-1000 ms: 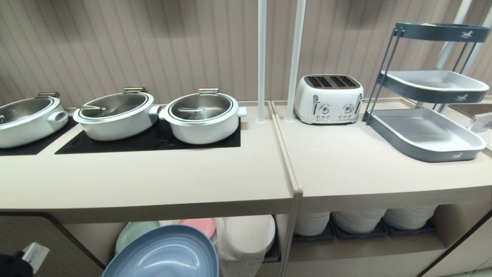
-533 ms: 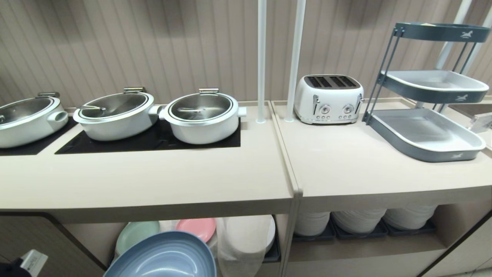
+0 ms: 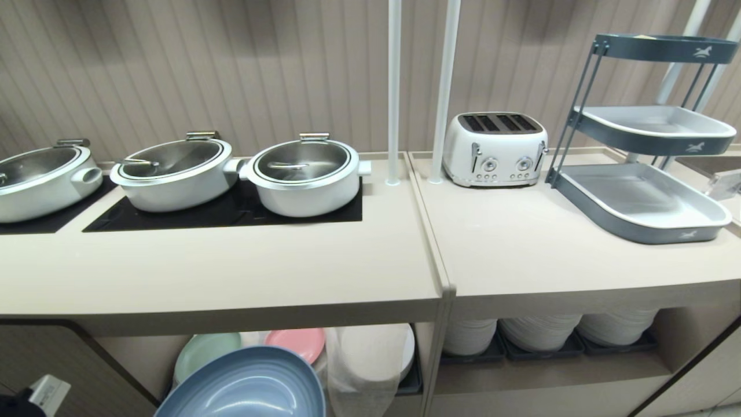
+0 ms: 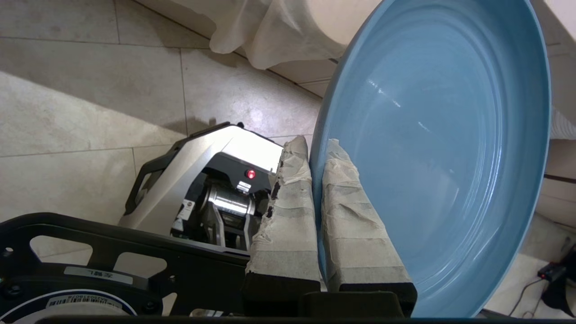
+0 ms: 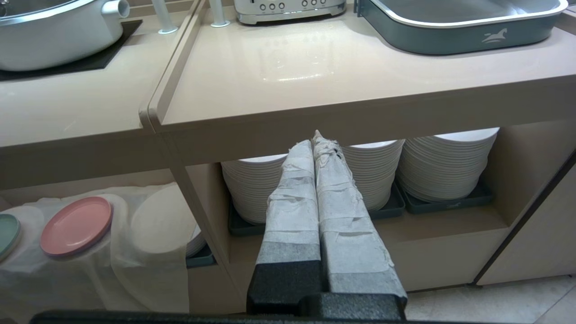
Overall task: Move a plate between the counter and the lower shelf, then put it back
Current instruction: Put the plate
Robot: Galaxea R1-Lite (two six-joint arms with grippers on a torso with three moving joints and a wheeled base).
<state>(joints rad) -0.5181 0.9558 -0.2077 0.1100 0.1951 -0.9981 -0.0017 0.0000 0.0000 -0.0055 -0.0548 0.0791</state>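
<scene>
My left gripper (image 4: 315, 148) is clamped on the rim of the blue plate (image 3: 246, 385), holding it tilted just outside the lower shelf (image 3: 370, 370), below the counter (image 3: 231, 272); my right gripper (image 5: 315, 144) hangs pressed together, empty

Even, soft indoor light from above, nothing dim. Pale glare patch on adjoining beige top (image 5: 288, 67) below toaster (image 5: 288, 8). Small bright glints on plate (image 4: 432, 135) bowl. Lower shelf (image 3: 145, 353) recess shaded under counter (image 3: 220, 266) overhang. Steel pot lids (image 3: 301, 159) reflect wall dully. Head view bends straight lines near edges; tiered tray stand (image 3: 648, 139) leans outward. Taped fingers (image 4: 288, 216) close to lens, slightly soft. Floor tiles (image 4: 90, 90) unevenly lit, broad diagonal shadow across them.
</scene>
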